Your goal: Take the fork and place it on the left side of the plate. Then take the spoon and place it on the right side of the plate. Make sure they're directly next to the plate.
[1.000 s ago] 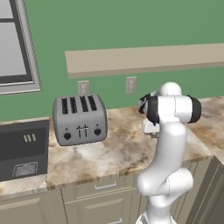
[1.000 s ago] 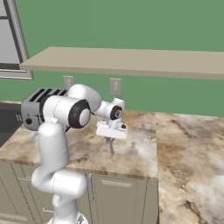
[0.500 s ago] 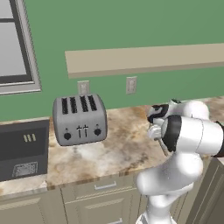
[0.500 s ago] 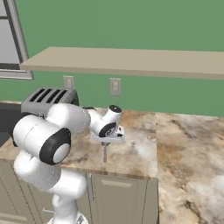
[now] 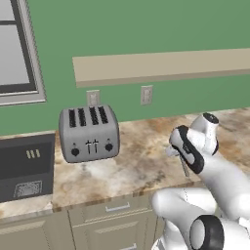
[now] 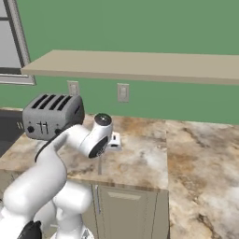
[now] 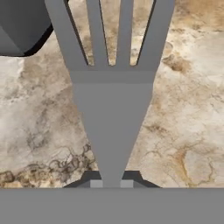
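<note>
Jaws clenched on fork (image 7: pixel 113 109), above marble counter (image 5: pixel 132 168), toaster (image 5: pixel 89 132) well left, possibly its corner nearby

The arm (image 5: pixel 215 180) is glossy white, built of thick rounded links. A dark band (image 5: pixel 188 149) rings one joint at the centre right of the left base view, and a round dark cap (image 5: pixel 205 237) sits at the lower right. In the right base view a grey disc (image 6: pixel 102 120) tops the wrist.
</note>
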